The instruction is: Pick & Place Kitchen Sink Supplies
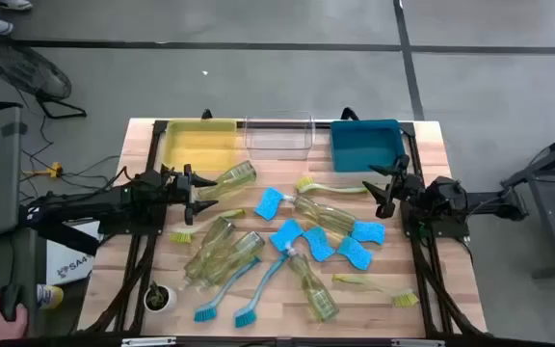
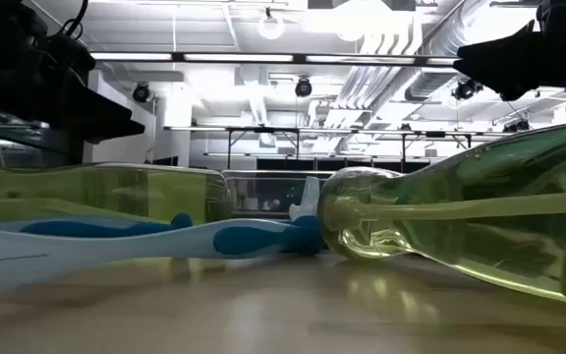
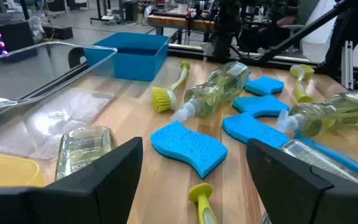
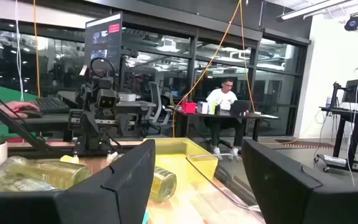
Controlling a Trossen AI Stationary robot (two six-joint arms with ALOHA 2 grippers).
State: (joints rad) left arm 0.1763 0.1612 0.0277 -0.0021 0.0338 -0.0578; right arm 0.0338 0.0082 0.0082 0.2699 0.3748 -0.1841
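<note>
Soap bottles: five clear yellow-green ones lying on their sides in the high view. One (image 1: pixel 231 177) at upper centre-left, just beside the left gripper's tips; two (image 1: pixel 222 253) side by side at centre-left; one (image 1: pixel 324 213) right of centre; one (image 1: pixel 312 285) at lower centre.
Sponges: five light-blue, wavy-edged. One (image 1: pixel 269 202) at centre, one (image 1: pixel 286 234) just below it, the others (image 1: pixel 356 253) to the right among the bottles.
Brushes: two blue-headed ones (image 1: pixel 249 299) at lower centre; yellow-green ones at upper centre (image 1: pixel 328 186), lower right (image 1: pixel 379 288) and centre-left (image 1: pixel 182 234).
Left gripper (image 1: pixel 205 196): centre-left of the high view, above the table; fingers parted, gripping nothing. Its wrist view shows the two fingers (image 3: pixel 110 177) wide apart with a sponge (image 3: pixel 188 146) between them farther off.
Right gripper (image 1: pixel 379 186): centre-right of the high view, in front of the teal bin; fingers spread, empty.
Bins: yellow (image 1: pixel 200 145), clear (image 1: pixel 279 140) and teal (image 1: pixel 365 145), in a row along the table's upper edge.
Plant (image 1: pixel 159 297): small pot at lower left.
Table (image 1: pixel 441 231): pale wood.
Person (image 4: pixel 224 99): seated at a desk in the room beyond, right wrist view.
</note>
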